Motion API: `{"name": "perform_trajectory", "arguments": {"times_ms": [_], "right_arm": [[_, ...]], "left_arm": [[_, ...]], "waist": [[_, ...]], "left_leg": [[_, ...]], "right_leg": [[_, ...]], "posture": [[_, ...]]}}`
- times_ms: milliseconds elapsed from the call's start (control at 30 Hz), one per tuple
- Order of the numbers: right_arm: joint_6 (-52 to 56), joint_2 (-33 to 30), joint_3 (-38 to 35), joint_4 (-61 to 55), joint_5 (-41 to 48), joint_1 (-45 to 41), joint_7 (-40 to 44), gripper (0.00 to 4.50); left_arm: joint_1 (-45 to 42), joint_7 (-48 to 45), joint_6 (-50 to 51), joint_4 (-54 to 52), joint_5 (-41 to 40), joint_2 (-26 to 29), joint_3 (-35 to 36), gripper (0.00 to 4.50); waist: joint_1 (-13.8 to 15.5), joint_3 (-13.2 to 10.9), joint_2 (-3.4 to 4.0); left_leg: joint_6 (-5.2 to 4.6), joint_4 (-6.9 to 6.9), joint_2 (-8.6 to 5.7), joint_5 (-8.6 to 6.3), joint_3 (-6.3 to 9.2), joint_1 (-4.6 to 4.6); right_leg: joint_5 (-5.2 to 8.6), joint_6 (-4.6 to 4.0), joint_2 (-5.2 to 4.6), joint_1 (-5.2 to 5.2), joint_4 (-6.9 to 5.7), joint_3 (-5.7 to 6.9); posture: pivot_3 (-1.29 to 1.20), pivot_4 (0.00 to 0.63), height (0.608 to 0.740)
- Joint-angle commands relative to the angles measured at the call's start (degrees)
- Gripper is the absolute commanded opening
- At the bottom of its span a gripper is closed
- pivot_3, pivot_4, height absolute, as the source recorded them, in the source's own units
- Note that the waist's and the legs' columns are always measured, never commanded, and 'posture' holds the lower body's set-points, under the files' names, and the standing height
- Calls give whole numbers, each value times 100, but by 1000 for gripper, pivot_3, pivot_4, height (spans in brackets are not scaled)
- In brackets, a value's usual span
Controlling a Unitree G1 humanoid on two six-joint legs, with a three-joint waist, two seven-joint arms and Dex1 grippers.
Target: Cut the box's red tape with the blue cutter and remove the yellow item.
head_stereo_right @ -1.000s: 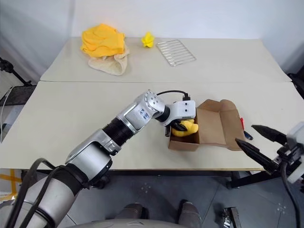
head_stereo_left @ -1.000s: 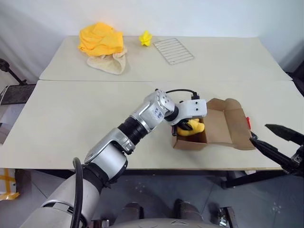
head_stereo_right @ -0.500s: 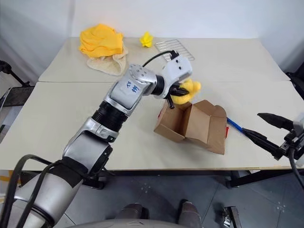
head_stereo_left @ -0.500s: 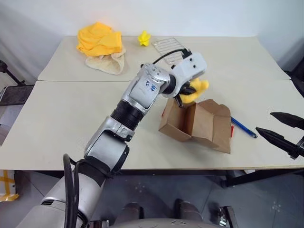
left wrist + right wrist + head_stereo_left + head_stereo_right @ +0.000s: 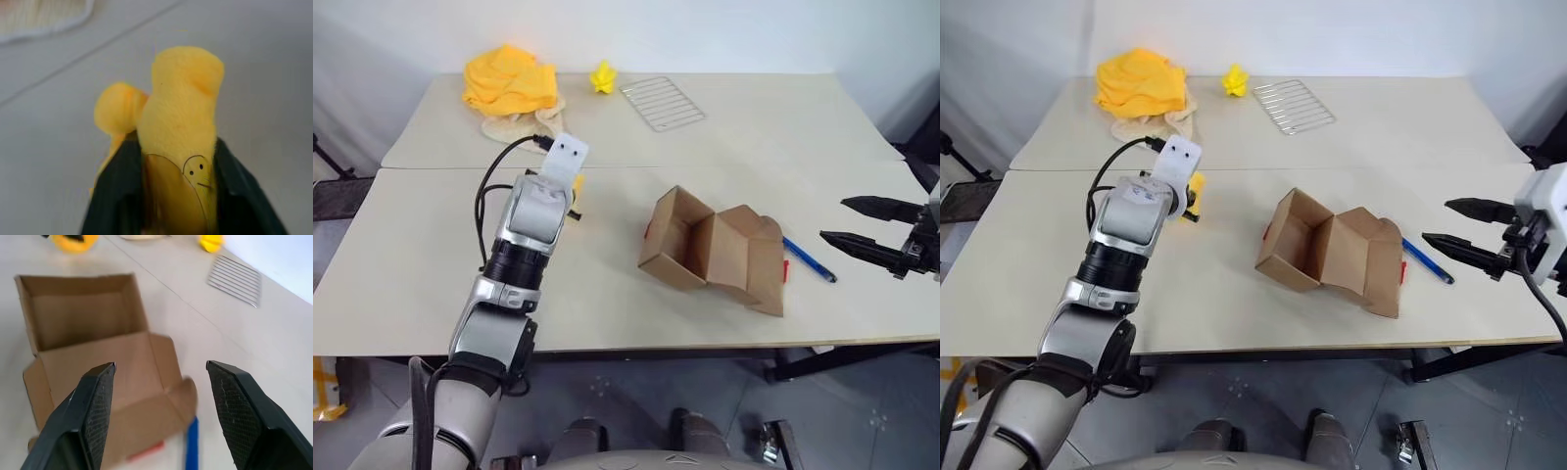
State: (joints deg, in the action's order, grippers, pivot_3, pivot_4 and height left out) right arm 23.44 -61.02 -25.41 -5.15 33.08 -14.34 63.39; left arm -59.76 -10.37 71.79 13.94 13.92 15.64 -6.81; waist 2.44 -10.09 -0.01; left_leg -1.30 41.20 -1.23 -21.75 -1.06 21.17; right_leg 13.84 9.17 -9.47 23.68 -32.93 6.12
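Your left claw (image 5: 178,196) has carried the yellow item (image 5: 181,127) out of the box (image 5: 713,250) to the desk's (image 5: 607,294) left side, still clamped between its fingers; there the wrist mostly hides it. One empty box, one cutter (image 5: 809,259) beside it. Right claw (image 5: 159,377) spread, empty.

One open cardboard box (image 5: 710,251), one blue cutter (image 5: 808,259), two yellow items (image 5: 181,122), one wire rack (image 5: 663,103), two cloths (image 5: 509,78).
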Motion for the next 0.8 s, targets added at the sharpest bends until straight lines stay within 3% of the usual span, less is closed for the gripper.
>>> {"name": "perform_trajectory", "arguments": {"times_ms": [33, 200, 233, 400, 533, 600, 633, 733, 800], "right_arm": [[-191, -119, 223, 284, -124, -384, 191, 3073], [-329, -91, 557, 624, -260, -820, 385, 3073], [-363, -91, 595, 673, -284, -867, 427, 3073], [-523, -86, 652, 903, -386, -997, 541, 3073], [-609, -70, 630, 956, -440, -975, 589, 3073], [-618, -66, 610, 996, -464, -958, 604, 3073], [-688, -71, 565, 1024, -498, -861, 646, 3073], [-1294, -204, 287, 1228, -787, -132, 978, 3073], [-1534, -285, 164, 1342, -918, 234, 1089, 3073]], "left_arm": [[16, -117, 508, -776, -26, 249, -93, 2738], [-18, -535, 1057, -1325, -412, 680, -26, 4327], [-50, -724, 1087, -1449, -583, 783, -9, 4441], [-253, -1369, 1402, -1898, -1466, 872, 611, 4441], [141, -1981, 466, -2527, -2119, 981, 803, 4441], [400, -2133, -18, -2686, -2118, 1289, 510, 4441], [678, -2315, -312, -2847, -2331, 1237, 615, 4441], [2319, -3692, -2826, -3213, -3166, 981, 1081, 4441], [3080, -4188, -3518, -3128, -3384, 1122, 1215, 4441]], "waist": [[29, -1, -1], [30, 0, 0], [20, 0, -1], [19, -1, 0], [-7, -1, 1], [-55, -1, 1], [-83, 0, 4], [-104, 8, 17], [-113, 6, 17]], "left_leg": [[2, 0, 0, -1, 0, 0], [9, -2, 2, 1, -1, -4], [9, -2, 2, 1, -1, -5], [12, -2, 3, 1, -1, -4], [16, -2, 5, 0, 0, -5], [18, -4, 6, -1, -1, -8], [19, -5, 6, -1, -1, -10], [25, -13, 8, -3, -5, -24], [28, -15, 9, -4, -9, -19]], "right_leg": [[0, 0, 0, 0, 0, 0], [0, 0, 0, 0, -1, 2], [0, 0, 0, 0, -1, 1], [0, -1, 0, 0, -1, 2], [0, -1, 0, 0, -1, 1], [1, -1, 0, 0, -1, 1], [1, -2, 0, 0, -2, 1], [2, -4, 0, -5, -3, 0], [3, -5, 0, -2, 4, 1]], "posture": [[0, 150, 740], [0, 150, 740], [0, 150, 740], [0, 150, 740], [0, 150, 740], [0, 150, 740], [0, 150, 740], [0, 150, 740], [0, 150, 740]]}}
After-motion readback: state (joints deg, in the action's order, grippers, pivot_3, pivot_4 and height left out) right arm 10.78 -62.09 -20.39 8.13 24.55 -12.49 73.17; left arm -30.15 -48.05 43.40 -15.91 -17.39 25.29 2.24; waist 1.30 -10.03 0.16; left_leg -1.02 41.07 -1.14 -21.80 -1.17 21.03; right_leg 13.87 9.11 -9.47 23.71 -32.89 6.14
